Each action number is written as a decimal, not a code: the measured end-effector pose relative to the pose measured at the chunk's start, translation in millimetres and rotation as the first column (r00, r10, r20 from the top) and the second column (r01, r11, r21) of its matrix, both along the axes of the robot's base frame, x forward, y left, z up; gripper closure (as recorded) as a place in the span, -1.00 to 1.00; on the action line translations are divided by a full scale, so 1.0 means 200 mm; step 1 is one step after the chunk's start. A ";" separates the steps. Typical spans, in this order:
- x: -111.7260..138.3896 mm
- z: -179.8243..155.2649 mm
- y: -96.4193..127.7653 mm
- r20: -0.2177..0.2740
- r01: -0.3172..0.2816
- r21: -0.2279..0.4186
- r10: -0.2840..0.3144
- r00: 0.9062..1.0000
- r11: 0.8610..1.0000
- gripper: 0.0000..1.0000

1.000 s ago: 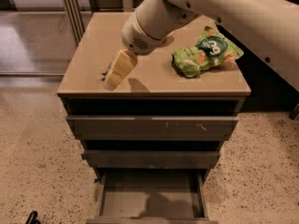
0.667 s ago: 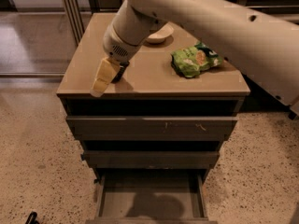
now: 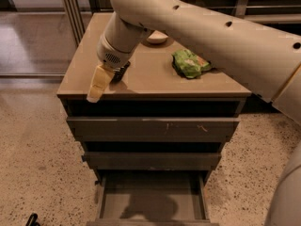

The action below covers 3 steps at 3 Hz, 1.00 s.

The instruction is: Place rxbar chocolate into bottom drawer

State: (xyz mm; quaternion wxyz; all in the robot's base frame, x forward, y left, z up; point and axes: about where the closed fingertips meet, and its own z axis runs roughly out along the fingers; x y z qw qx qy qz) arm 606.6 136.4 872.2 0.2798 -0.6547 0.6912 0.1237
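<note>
My gripper [image 3: 99, 83] hangs at the end of the big cream arm, over the front-left corner of the cabinet top [image 3: 150, 81], its tip reaching just past the front edge. A small dark shape [image 3: 121, 72] lies right against it on the top; I cannot tell whether this is the rxbar chocolate. The bottom drawer [image 3: 190, 199] is pulled out below, its plain grey floor bare except for the arm's shadow.
A crinkled green snack bag [image 3: 190, 62] lies on the right of the top. A pale bowl [image 3: 157, 37] at the back is half hidden by the arm. The two upper drawers [image 3: 153, 126] have flat grey fronts. Speckled floor surrounds the cabinet; a glass partition stands at the left.
The arm has swung left and forward. The gripper went from the left middle of the top to its front-left corner.
</note>
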 end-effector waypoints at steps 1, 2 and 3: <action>0.05 -0.02 -0.06 0.011 0.020 -0.004 -0.020 1.000 1.000 -1.00; 0.13 -0.03 -0.12 0.032 0.040 -0.017 -0.040 0.999 0.999 -1.00; 0.20 -0.05 -0.16 0.042 0.051 -0.018 -0.050 0.998 0.999 -1.00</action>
